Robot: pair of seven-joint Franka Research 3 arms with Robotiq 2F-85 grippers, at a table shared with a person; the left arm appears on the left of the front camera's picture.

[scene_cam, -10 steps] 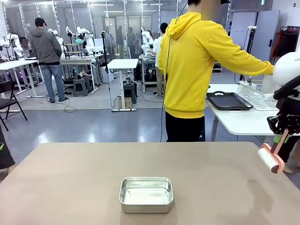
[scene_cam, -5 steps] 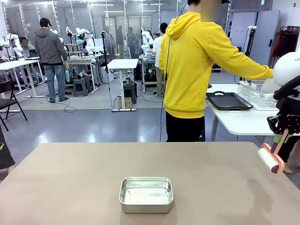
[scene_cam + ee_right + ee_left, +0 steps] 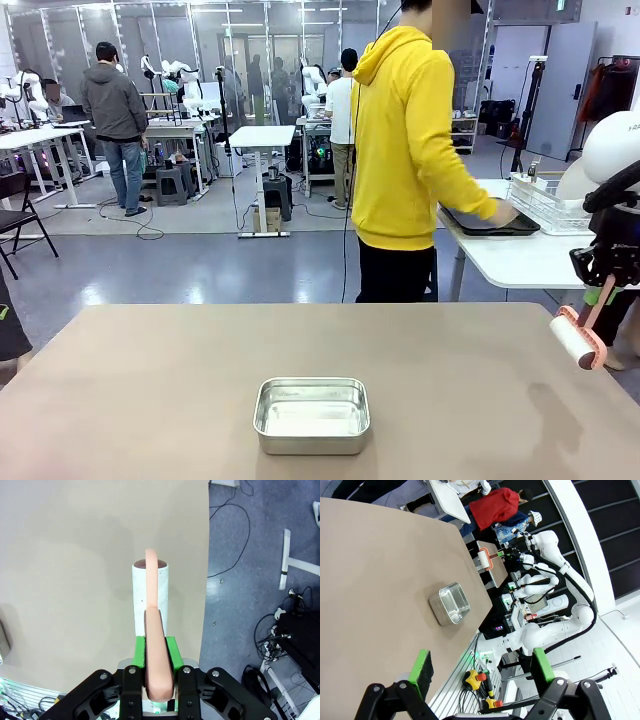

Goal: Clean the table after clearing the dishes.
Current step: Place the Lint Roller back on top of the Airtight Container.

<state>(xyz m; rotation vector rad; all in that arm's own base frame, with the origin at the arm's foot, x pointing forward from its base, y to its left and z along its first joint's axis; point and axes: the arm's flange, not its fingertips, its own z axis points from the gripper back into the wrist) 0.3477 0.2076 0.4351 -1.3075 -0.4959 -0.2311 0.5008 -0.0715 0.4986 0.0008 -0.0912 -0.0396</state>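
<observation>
Table (image 3: 150, 390) fills the lower half of the front view — a wide matte taupe top, stiff and flat, so it should take a rolling stroke without give; it is not a thing to grip, only to press on. At lower centre sits a small steel pan (image 3: 312, 414), light-looking and likely to slide if nudged. The right end effector (image 3: 598, 296), at the right edge of the front view, is clamped narrow on the pink handle of a lint roller (image 3: 573, 338), whose white drum hangs just over the table's right edge, seemingly not touching. In the right wrist view the roller (image 3: 150, 600) stands straight up from the green pads (image 3: 140, 652). The roller looks light, its sticky drum best kept off fingers — the handle is the sensible hold. The left end effector (image 3: 480, 667) stands wide with nothing between its pads, well back from the pan (image 3: 449, 603). Beyond the table, a person (image 3: 405, 150) rests a hand on a dark tray (image 3: 470, 226) on a white side table (image 3: 510, 262).
</observation>
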